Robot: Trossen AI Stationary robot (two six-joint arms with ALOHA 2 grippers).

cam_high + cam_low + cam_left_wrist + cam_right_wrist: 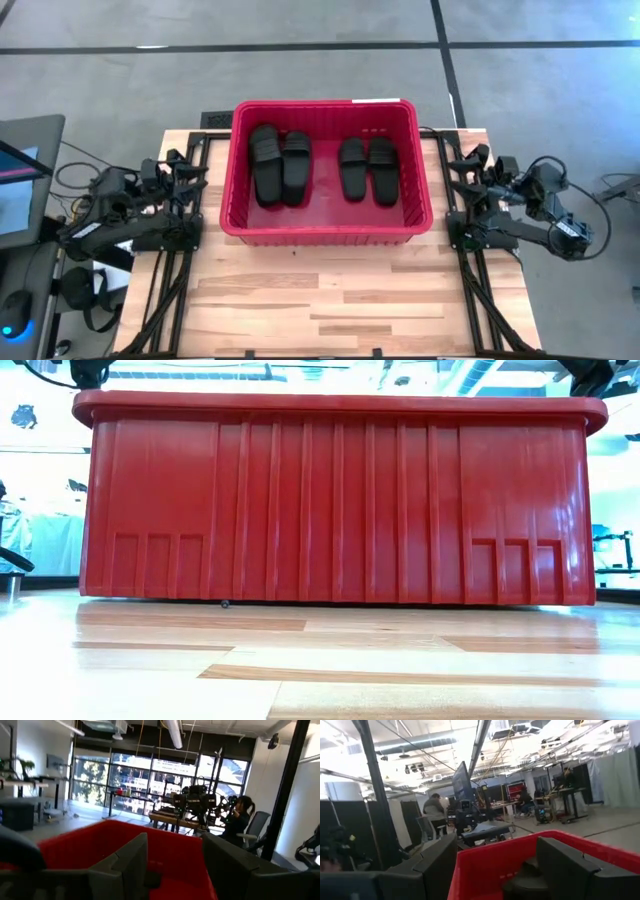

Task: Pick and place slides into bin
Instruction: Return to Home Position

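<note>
The red bin (325, 232) stands on the wooden table, toward its far side, and fills the low view (340, 500). Inside it lie two pairs of black slides, soles down: one pair (280, 165) on the left, one pair (367, 168) on the right. My left gripper (195, 172) waits at the table's left edge beside the bin, open and empty; its wrist view looks over the bin's rim (165, 837). My right gripper (455, 170) waits at the right edge beside the bin, open and empty; its wrist view shows a slide (532, 880) inside the bin.
Bare wooden tabletop (330, 300) lies between the bin and the near edge. Black frame rails (160, 290) run along both sides of the table. People sit at desks in the room beyond (240, 817).
</note>
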